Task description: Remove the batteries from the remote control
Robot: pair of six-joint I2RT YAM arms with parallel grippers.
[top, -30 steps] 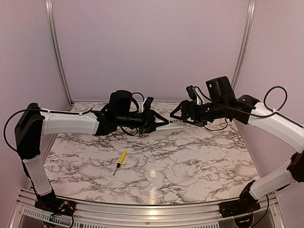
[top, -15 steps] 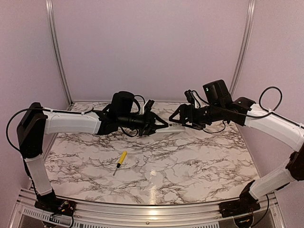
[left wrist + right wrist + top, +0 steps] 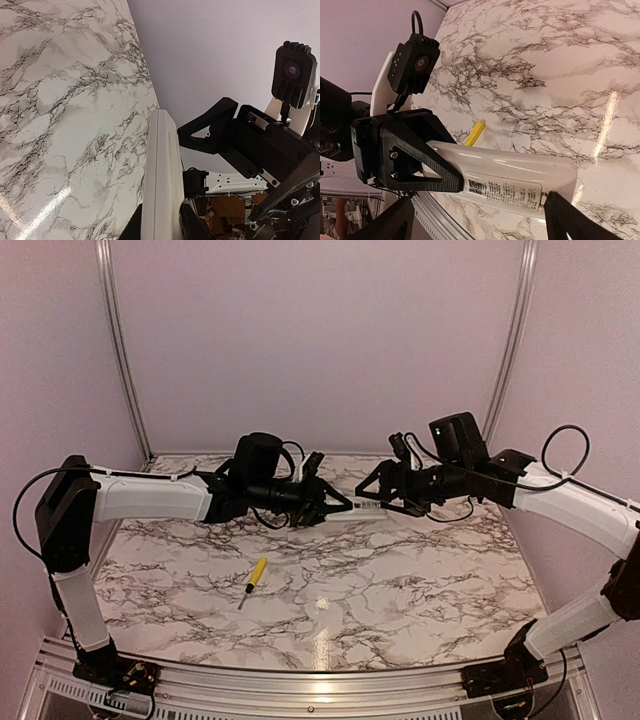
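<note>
white remote control [image 3: 358,510] midair, level

White shell links and black joint housings form the left arm [image 3: 140,498] and right arm [image 3: 580,505], with thin black cables [image 3: 567,427] looping alongside. The left hand [image 3: 338,508] has black triangular openwork fingers [image 3: 442,167], screw-fastened, under a boxy black camera [image 3: 413,62].

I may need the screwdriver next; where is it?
Top view: the screwdriver lies on the marble table, left of centre, nearer the arm bases than the left claw.

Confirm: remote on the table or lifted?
Lifted. The left gripper clamps one end of the remote, holding it above the table; the open right gripper is beside it.
</note>
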